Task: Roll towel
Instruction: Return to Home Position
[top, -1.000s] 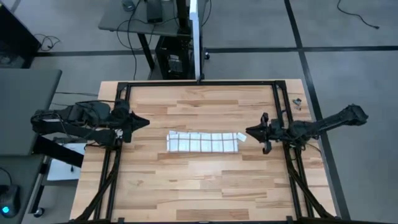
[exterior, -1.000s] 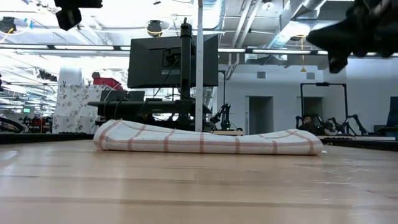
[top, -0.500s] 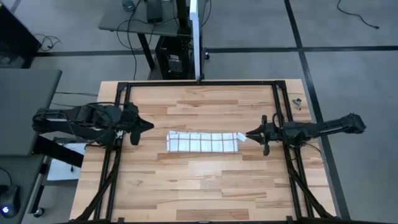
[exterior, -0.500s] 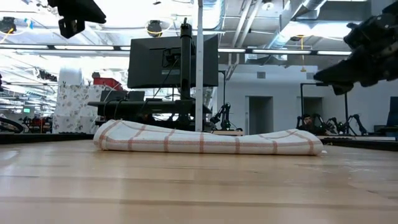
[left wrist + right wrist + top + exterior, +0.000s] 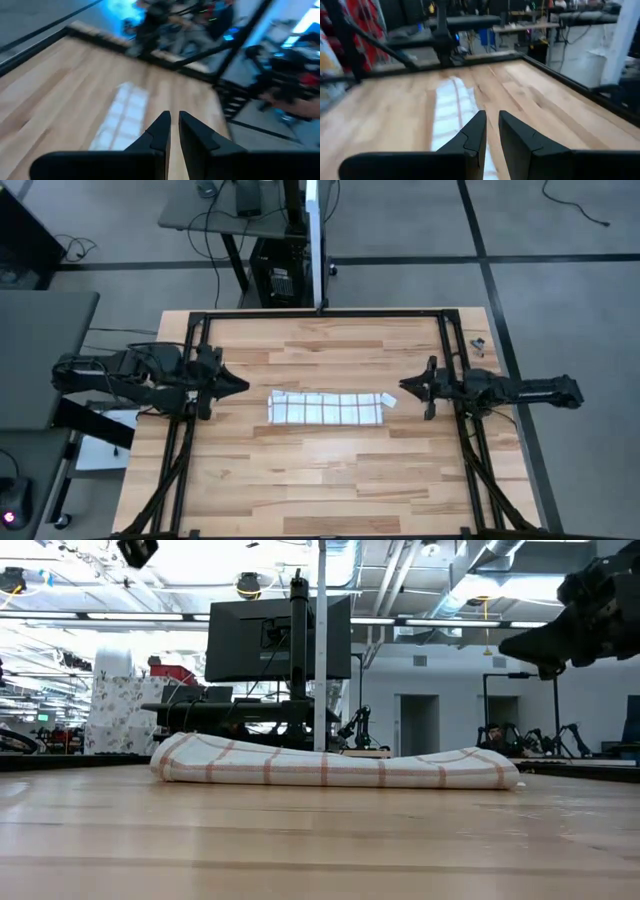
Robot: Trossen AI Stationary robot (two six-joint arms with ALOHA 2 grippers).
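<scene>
The towel (image 5: 325,408) is a white cloth with thin red-brown grid lines. It lies rolled in a long, flat bundle across the middle of the table, and its small white tag (image 5: 389,399) sticks out at its right end. It also shows in the low view (image 5: 335,767), the left wrist view (image 5: 122,117) and the right wrist view (image 5: 452,110). My left gripper (image 5: 243,387) hovers shut off the towel's left end, above the table. My right gripper (image 5: 402,388) hovers slightly open just off the tag end. Both are empty.
A black frame (image 5: 320,314) runs round the wooden table top. A small dark object (image 5: 478,343) sits at the far right corner. A monitor on a stand (image 5: 280,635) is behind the far edge. Bare wood lies near and far of the towel.
My left gripper has risen and shifted slightly toward the near edge. My right gripper has come down and its arm has swung level, staying off the tag end. The towel has kept still.
</scene>
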